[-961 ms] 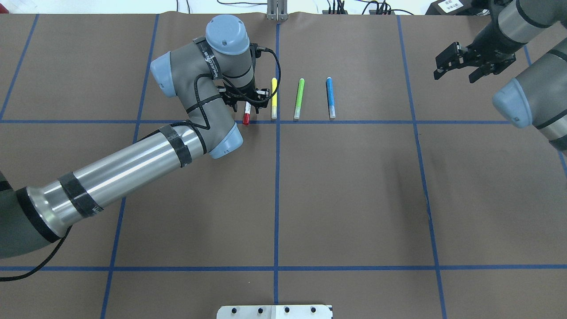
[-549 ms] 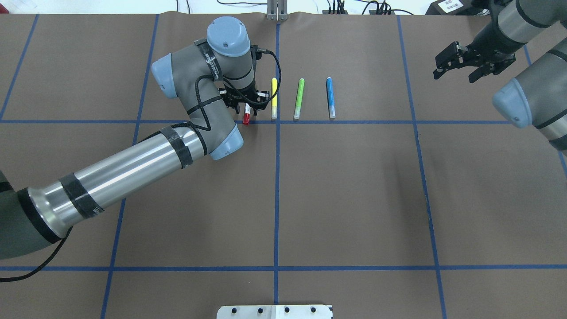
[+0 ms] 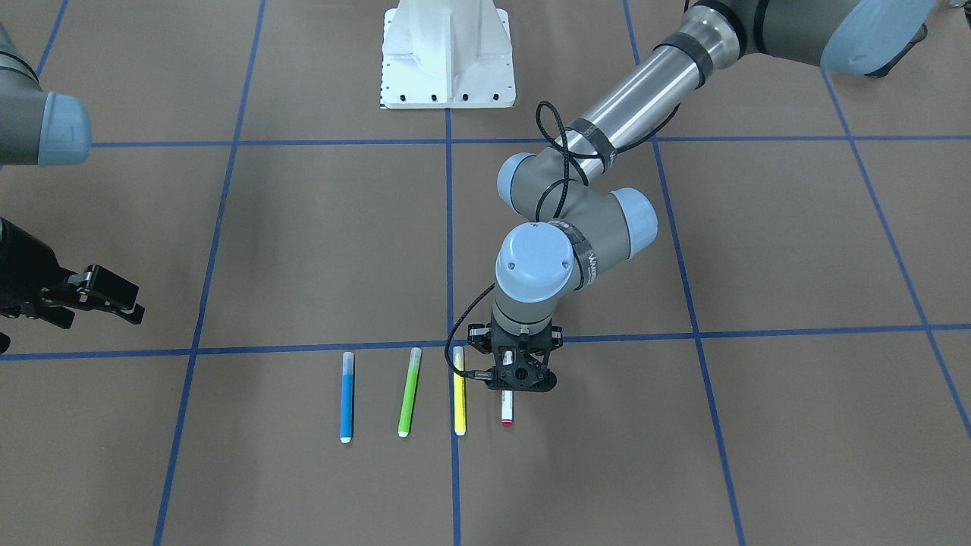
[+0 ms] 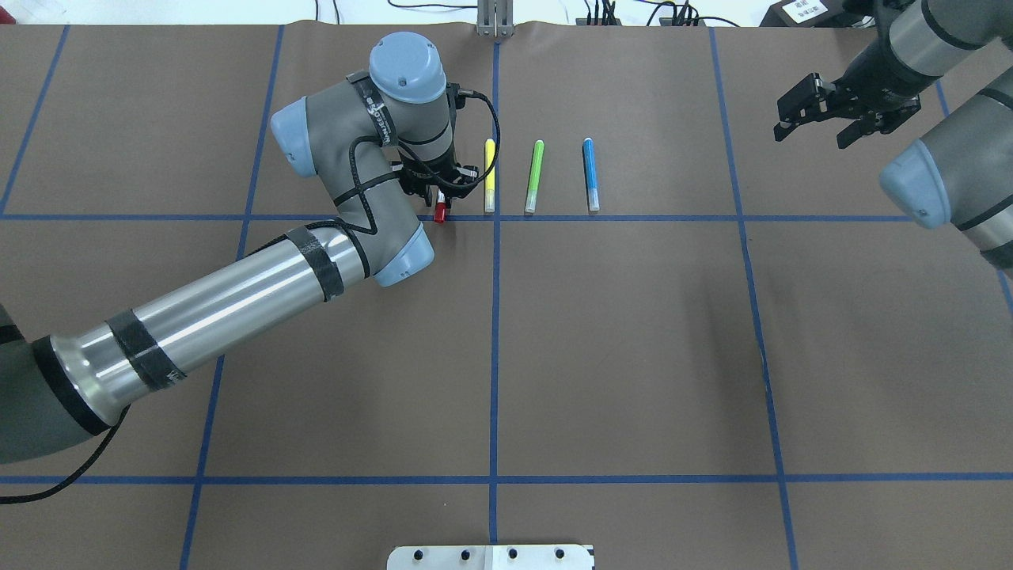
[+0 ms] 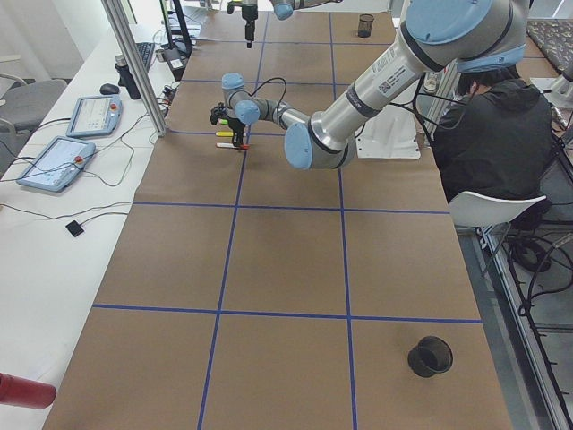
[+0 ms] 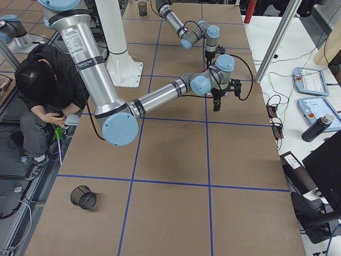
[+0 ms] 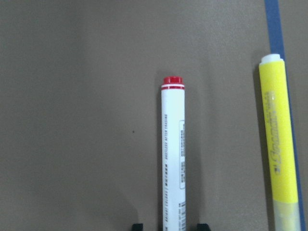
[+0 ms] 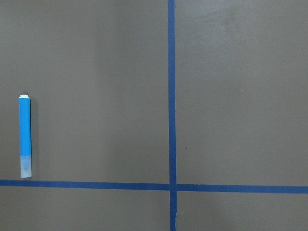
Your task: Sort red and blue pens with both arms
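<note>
A brown surface (image 4: 633,356) carries a blue tape grid. From the lower left of the overhead view, the left arm (image 4: 206,317) stretches up to a row of four pens. They lie side by side in the upper middle of the frame, just above a horizontal tape line.

From left to right these are the red pen (image 4: 439,212), a yellow marker (image 4: 489,174), a green marker (image 4: 535,176) and the blue pen (image 4: 589,174). The left claw (image 4: 440,190) points straight down over the red pen and hides most of its white barrel.

In the left wrist view, the two fingertips (image 7: 137,226) sit at the bottom edge. There is one on each side of the barrel, with a gap on both sides. The claw is therefore partly open and holds nothing, and the pen lies flat.

Farther off, in the upper right corner, the right claw (image 4: 813,127) hangs wide and empty, well apart from the blue pen.

The step in hand looks like the grasp of the red pen. The next move likely calls for closing squarely on the barrel, then lifting without nudging the yellow marker just beside it.
</note>
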You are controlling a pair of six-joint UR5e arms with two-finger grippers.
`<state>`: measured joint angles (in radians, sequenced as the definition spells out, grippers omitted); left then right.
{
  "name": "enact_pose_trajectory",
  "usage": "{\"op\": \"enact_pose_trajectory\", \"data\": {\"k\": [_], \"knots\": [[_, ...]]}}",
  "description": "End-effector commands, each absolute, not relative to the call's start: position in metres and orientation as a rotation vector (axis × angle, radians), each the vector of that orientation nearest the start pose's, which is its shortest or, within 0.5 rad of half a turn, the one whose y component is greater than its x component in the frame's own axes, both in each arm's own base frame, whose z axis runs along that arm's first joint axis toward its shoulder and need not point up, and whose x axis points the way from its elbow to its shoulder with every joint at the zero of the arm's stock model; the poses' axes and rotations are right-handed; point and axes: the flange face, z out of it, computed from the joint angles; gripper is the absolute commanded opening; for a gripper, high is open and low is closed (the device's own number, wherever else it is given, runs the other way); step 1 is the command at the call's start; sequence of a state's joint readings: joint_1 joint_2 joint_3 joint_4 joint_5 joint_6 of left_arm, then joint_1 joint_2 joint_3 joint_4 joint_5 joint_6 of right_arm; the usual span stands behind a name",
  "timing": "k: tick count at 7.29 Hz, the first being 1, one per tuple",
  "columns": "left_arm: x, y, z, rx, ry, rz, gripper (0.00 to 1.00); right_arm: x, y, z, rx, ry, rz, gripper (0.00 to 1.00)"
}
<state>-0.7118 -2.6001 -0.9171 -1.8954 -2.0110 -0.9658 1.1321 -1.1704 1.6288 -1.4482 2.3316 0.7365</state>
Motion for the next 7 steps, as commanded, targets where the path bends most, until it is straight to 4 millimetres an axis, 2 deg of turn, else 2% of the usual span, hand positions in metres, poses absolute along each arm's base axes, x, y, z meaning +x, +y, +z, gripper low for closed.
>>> {"op": "enact_pose_trajectory", "data": {"k": [1, 2, 3, 5, 6, 7], "knots": [[0.594, -0.633, 0.243, 0.085, 0.799, 0.052, 0.00, -0.213, -0.607, 0.386, 0.052, -0.921, 0.055, 0.99], [0.589, -0.635, 0.233, 0.092, 0.815, 0.049, 0.00, -0.212, -0.607, 0.385, 0.054, -0.922, 0.056, 0.99], [0.573, -0.646, 0.227, 0.086, 0.825, 0.033, 0.00, -0.213, -0.607, 0.384, 0.054, -0.922, 0.056, 0.99], [0.528, -0.676, 0.224, 0.047, 0.840, -0.004, 0.00, -0.224, -0.612, 0.370, 0.063, -0.929, 0.038, 0.99], [0.505, -0.685, 0.224, 0.032, 0.835, -0.021, 0.00, -0.252, -0.617, 0.352, 0.070, -0.920, 0.035, 0.99], [0.482, -0.693, 0.228, 0.020, 0.846, -0.012, 0.00, -0.297, -0.622, 0.331, 0.082, -0.887, 0.049, 0.99]]}}
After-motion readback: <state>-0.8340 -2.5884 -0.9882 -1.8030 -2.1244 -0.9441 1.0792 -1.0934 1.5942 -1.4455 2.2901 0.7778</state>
